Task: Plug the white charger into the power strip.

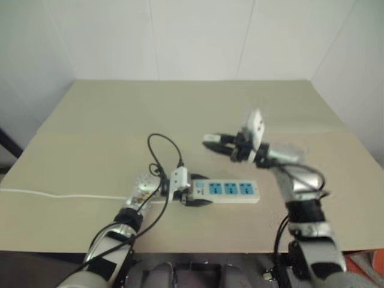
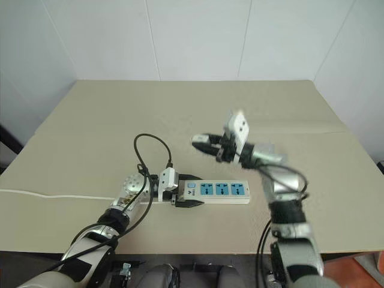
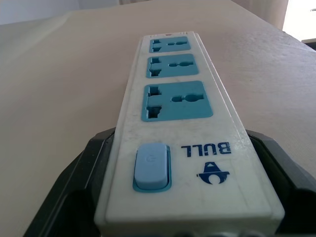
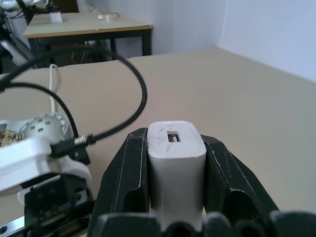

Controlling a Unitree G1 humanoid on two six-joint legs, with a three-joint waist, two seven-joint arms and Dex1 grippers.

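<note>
A beige surface [image 1: 108,120] runs back to plain white walls [image 2: 198,36], with wide bare room behind and on either side of the arms. In the right wrist view another table [image 4: 89,24] stands in the room beyond. The power strip [image 2: 219,191] lies flat near the front edge, its thin cable [image 1: 54,194] trailing off left. The left pincer [image 2: 187,195] straddles the strip's switch end, fingers pressed to both sides. The right pincer [image 1: 211,143] hangs above the surface — pinching the white charger [image 4: 175,163] between its fingers.
</note>
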